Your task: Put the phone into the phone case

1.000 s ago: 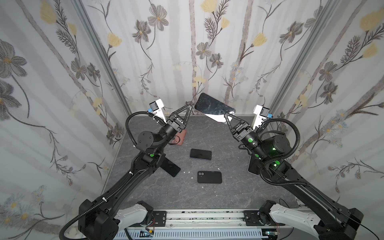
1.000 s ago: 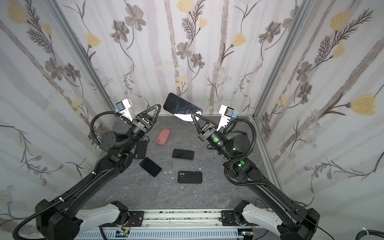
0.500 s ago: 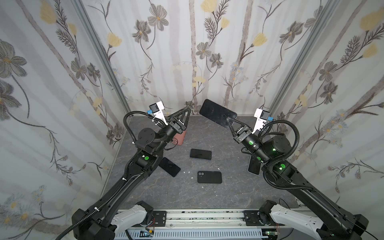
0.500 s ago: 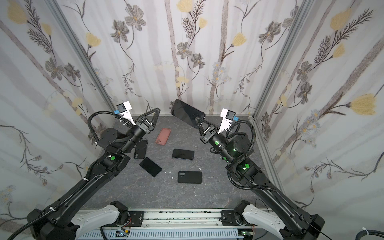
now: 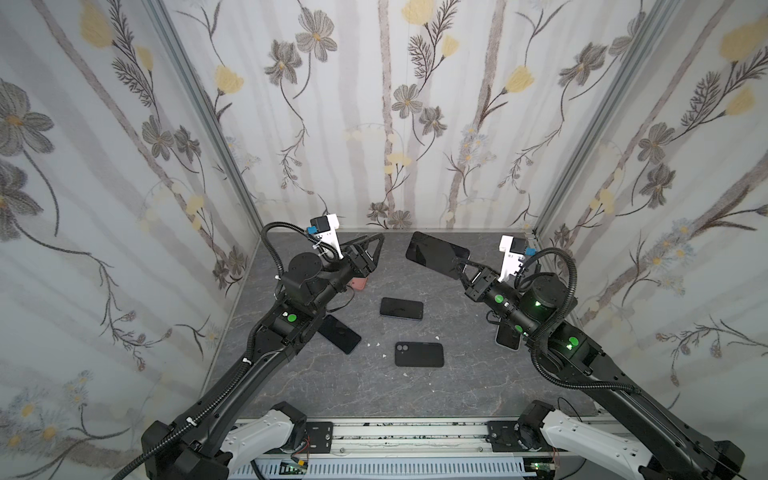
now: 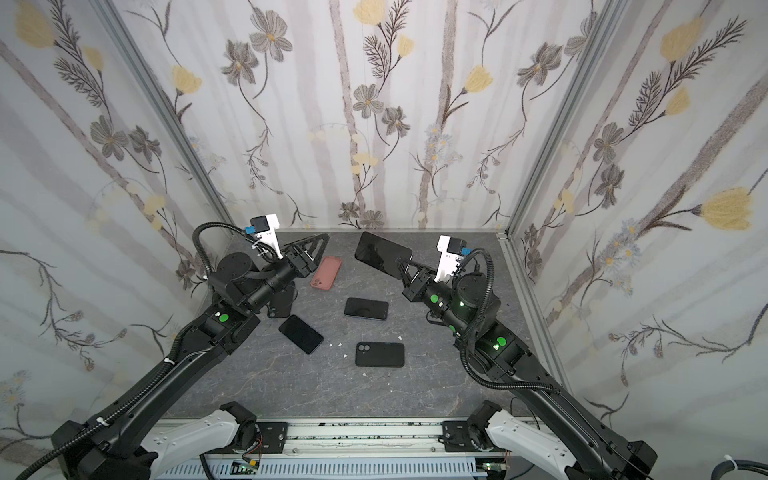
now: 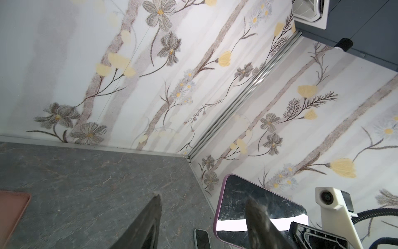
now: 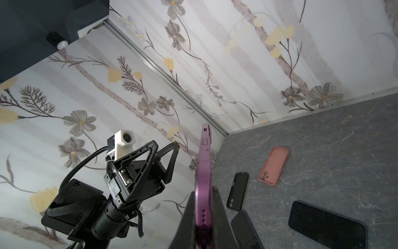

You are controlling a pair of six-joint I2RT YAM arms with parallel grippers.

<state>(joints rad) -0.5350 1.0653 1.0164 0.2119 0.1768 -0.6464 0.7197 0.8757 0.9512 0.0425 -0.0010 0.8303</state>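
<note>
My right gripper point(image 5: 460, 266) is clenched on the phone point(image 5: 436, 254), pinching its flat faces near one end. The rest of it sticks out unsupported, up in the air and well off to the side of the pink case point(image 6: 327, 272), which lies flat on the table. My left gripper point(image 6: 322, 249) is parted and empty, raised well above the case.

The grip worries me most. Smooth glass held so near one end could swivel or slide between my fingers when I tilt it. If I pass it across, it falls if the right lets go before the left has closed squarely.

The case lies loose, so pressing in one corner may only skid it away. A black case point(image 6: 379, 354) lies near it too, and I might pick the wrong one.
</note>
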